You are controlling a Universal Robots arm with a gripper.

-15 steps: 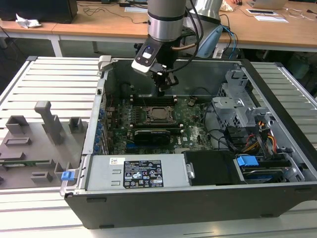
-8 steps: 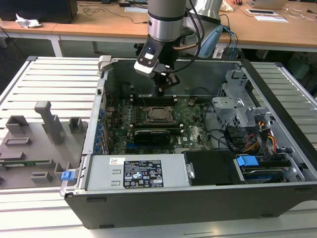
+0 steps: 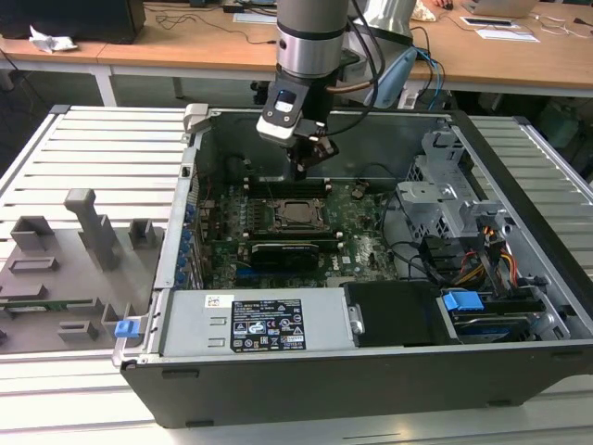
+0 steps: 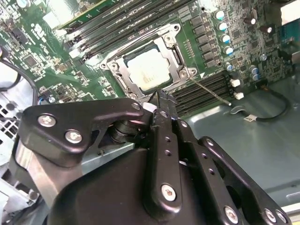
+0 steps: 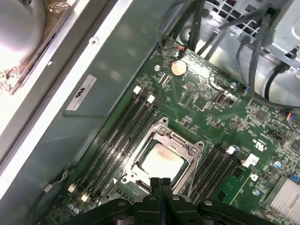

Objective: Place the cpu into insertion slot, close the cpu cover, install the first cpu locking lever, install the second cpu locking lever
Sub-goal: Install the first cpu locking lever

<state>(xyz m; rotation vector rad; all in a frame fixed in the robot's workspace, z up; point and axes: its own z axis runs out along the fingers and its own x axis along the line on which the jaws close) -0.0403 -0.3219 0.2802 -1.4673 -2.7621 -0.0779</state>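
gripper (image 5: 161, 182) pressed together, empty, above cover (image 5: 180, 143) edge | chip (image 5: 161, 164) seated under cover | risk: slipping off thin lever (image 4: 211, 92), gouging board (image 5: 211, 103)

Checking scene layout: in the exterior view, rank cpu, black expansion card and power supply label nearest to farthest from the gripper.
1. cpu, just below the gripper.
2. black expansion card, beyond the cpu, toward the camera.
3. power supply label, nearest the camera.

silver cpu (image 5: 161, 162) flat in insertion slot (image 5: 128, 177) — cpu cover (image 5: 190, 146) down around it
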